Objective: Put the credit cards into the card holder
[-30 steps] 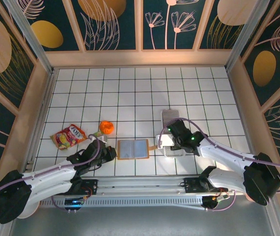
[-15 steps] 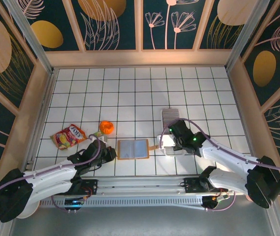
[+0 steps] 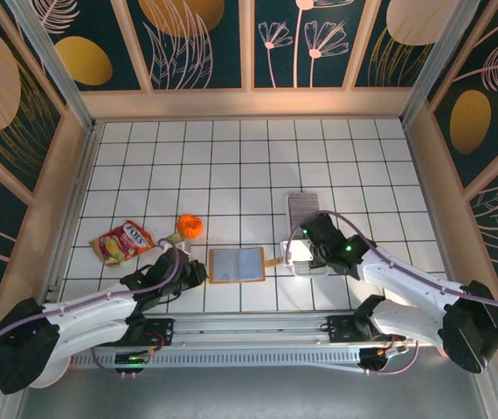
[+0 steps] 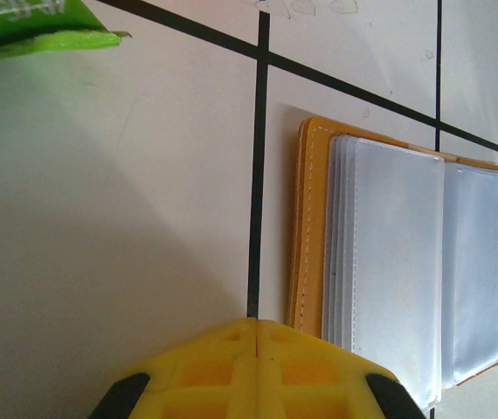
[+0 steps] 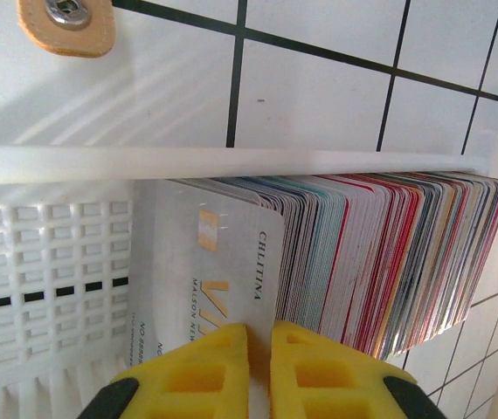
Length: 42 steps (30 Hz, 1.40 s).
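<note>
Right hand (image 5: 259, 342) tighter on card (image 5: 198, 262) (glossy)

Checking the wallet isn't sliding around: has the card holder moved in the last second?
No. The card holder lies open over the same grid lines of the table, clasp tab at its right edge, exactly as before.

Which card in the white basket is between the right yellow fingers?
The frontmost pale grey plastic card printed CHLITINA; the other cards stand behind it, ungripped.
</note>
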Available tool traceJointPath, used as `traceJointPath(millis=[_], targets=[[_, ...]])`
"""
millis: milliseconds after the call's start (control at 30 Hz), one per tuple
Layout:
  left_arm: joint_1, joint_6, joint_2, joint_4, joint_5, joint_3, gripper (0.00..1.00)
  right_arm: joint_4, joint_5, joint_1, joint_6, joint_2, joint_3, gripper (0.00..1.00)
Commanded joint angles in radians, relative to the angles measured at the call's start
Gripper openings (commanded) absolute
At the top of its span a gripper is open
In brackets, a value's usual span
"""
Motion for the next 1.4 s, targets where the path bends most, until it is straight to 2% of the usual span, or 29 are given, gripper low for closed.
traceJointPath(millis=[0,233,400,600,767,967,1100,1300,1367], targets=[[-0.007,0.004,0.011,0.007,0.006,0.003,0.0,-0.008,0.028,-0.009,-0.011,-0.016,-0.002,0.07],[-0.007,0.006,0.004,-0.001,-0.001,0.004,0.0,-0.113,-0.002,0.004,0.061,-0.013,0.045,0.06],[-0.007,0.01,0.004,-0.008,-0.007,0.01,0.0,-0.22,-0.071,0.026,0.14,-0.026,0.09,0.0],[-0.007,0.015,-0.004,-0.021,-0.008,0.017,0.0,-0.329,-0.115,0.051,0.224,-0.053,0.155,0.0],[-0.007,0.016,-0.034,-0.077,-0.046,0.037,0.0,-0.372,-0.113,0.107,0.384,-0.081,0.257,0.0],[-0.007,0.003,-0.115,-0.092,-0.079,0.033,0.03,-0.208,-0.167,0.166,0.909,-0.08,0.387,0.0],[-0.007,-0.001,-0.128,-0.079,-0.066,0.041,0.03,-0.047,-0.137,0.168,1.432,-0.06,0.363,0.0],[-0.007,-0.007,-0.106,-0.013,-0.008,0.049,0.02,0.112,-0.308,0.136,1.997,0.01,0.237,0.0],[-0.007,-0.006,-0.087,0.018,0.012,0.049,0.02,0.22,-0.396,0.122,2.126,0.025,0.158,0.0]])
